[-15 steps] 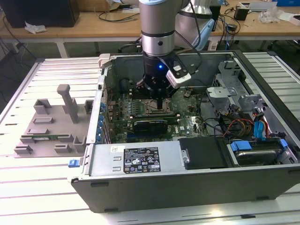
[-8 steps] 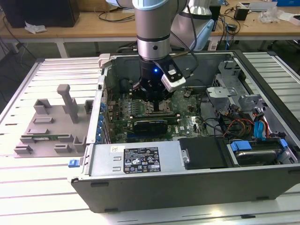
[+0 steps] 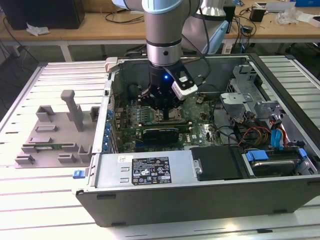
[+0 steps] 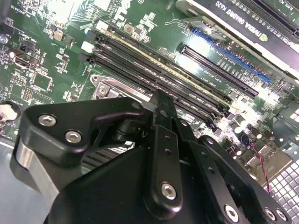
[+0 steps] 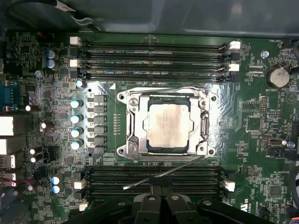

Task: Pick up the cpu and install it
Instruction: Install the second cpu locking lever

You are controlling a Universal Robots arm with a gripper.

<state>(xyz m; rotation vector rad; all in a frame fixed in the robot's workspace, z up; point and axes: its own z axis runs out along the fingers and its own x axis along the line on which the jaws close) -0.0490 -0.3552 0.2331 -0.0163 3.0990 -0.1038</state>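
In the exterior view, the gripper (image 3: pixel 165 107) hangs straight down inside the open computer case (image 3: pixel 200 200), low over the motherboard (image 3: pixel 200 120) and directly above the socket (image 3: pixel 167 116) near the board's middle. The grey plastic tray (image 3: pixel 55 132) lies well apart on the table, toward the exterior view's left. From here the fingertips are dark against a dark board, so whether they touch anything is hard to judge.

In the second wrist view, the black linkage of the gripper (image 4: pixel 161 105) blocks most of the board; the memory slots (image 4: pixel 154 70) run diagonally past it, and a corner of the socket's metal frame (image 4: pixel 105 86) peeks out just beside the finger. I cannot tell from this angle whether the fingers are spread or closed.

In the first wrist view, the cpu (image 5: pixel 168 125) lies flat and square inside the socket frame (image 5: pixel 167 123), its silver top facing up, edges parallel to the memory slots on either side. The gripper's fingers (image 5: pixel 149 205) sit together at the picture's edge, holding nothing, and the chip lies straight ahead of them across one bank of slots. A thin metal lever (image 5: pixel 161 175) slants across that bank between fingers and socket, apparently unlatched. The chip appears already seated, with the gripper closed and empty, clear of it.
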